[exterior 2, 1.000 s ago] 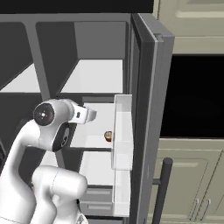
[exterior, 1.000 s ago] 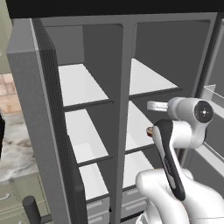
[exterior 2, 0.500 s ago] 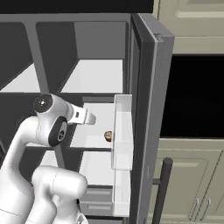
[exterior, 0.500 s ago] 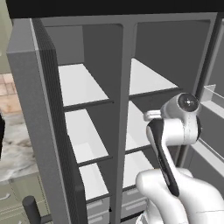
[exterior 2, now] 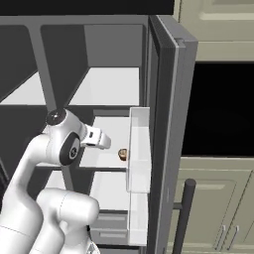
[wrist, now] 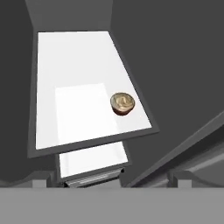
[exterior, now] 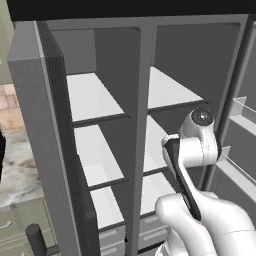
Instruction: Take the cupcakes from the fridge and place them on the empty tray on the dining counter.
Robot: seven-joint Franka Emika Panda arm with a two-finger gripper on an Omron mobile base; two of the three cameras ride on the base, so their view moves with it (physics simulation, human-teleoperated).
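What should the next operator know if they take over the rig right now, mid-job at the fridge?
End effector: open, holding nothing, reaching into the right side of the fridge.
Fridge: doors open, white shelves showing.
Cupcake: one in sight, upright near the front right corner of the middle right shelf, close to the door bin. It looks tan on top with a dark wrapper; not touched.
Done: fridge opened, arm lined up toward the shelf.
Left: close in, grasp the cupcake, carry it to the empty tray on the dining counter, then fetch any others.
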